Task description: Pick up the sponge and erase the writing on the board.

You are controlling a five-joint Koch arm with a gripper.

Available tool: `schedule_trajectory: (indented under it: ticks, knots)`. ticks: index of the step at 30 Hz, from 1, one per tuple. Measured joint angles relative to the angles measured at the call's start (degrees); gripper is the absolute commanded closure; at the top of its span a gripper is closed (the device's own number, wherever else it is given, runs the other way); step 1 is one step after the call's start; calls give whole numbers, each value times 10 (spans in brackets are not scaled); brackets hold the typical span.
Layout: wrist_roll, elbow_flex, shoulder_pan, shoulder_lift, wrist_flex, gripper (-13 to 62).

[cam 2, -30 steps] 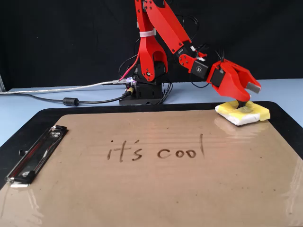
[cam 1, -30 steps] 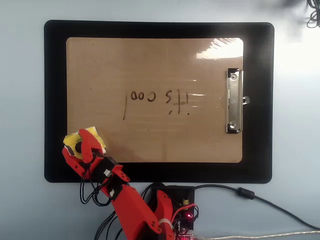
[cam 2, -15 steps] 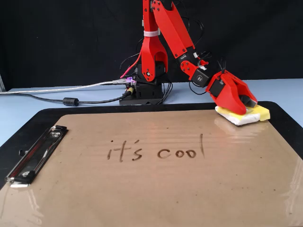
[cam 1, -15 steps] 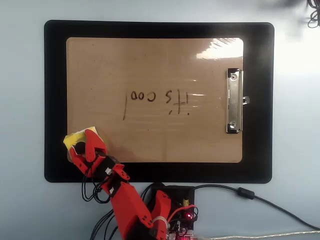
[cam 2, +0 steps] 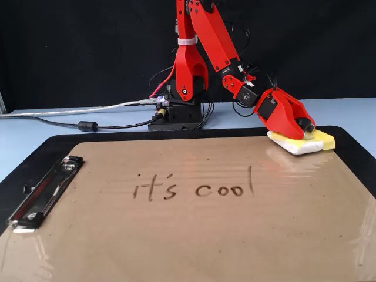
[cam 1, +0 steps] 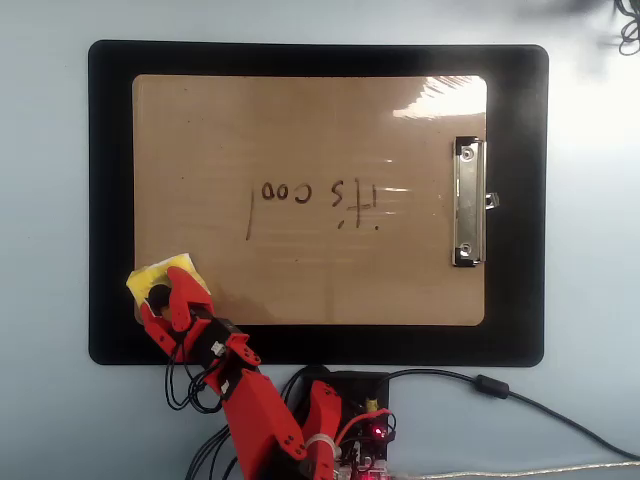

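The tan board point(cam 1: 300, 130) lies on a black mat, its metal clip at the right in the overhead view. The writing point(cam 1: 312, 198) "it's cool" runs across its middle and also shows in the fixed view point(cam 2: 192, 187). The yellow sponge point(cam 1: 170, 268) rests on the board's lower-left corner in the overhead view and at the far right in the fixed view point(cam 2: 320, 141). My red gripper point(cam 1: 163, 298) presses down on the sponge, its jaws pinching the middle around the dark spot. In the fixed view my gripper point(cam 2: 302, 128) covers the sponge's left part, which looks squashed.
The black mat point(cam 1: 110, 200) frames the board on a pale blue table. The silver clip point(cam 1: 467, 202) stands up from the board's short side. The arm's base point(cam 1: 350, 420) and several cables point(cam 1: 520, 400) lie just off the mat's near edge in the overhead view.
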Motion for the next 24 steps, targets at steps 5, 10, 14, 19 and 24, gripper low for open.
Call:
schedule_trajectory:
  ticks: [5, 10, 14, 19, 24]
  knots:
    - [24, 0, 1, 1, -1, 444]
    - [33, 0, 5, 4, -1, 571]
    - [34, 2, 25, 12, -18, 572]
    - [33, 5, 156, 42, -18, 572]
    - [30, 13, 345, 43, -18, 572]
